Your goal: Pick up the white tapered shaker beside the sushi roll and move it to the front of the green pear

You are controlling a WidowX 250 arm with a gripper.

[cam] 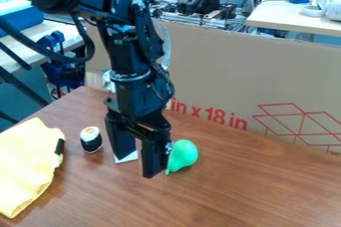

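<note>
Camera view: the black gripper point(138, 168) hangs over the wooden table point(253, 186) with its two fingers apart, one to the left and slightly far, the other to the right and slightly near. Nothing is clamped between them. Just right of the right-hand finger lies the green pear-shaped toy point(183, 155), outside the gap, its left edge partly behind that finger. Whether the two touch, I cannot tell. The toy's long axis runs aslant, from its narrow end, near and left, to its rounded end, far and right; the narrow end is thus the one closer to the fingertips. How high the fingertips stand above the wood is unclear.

Through the gap shows a small white piece point(126, 158), partly hidden by the left-hand finger. Left of the gripper, well apart from the green toy, a black-and-white toy sushi roll point(91, 140) stands upright, and farther left lies a yellow cloth point(27, 166).
</note>
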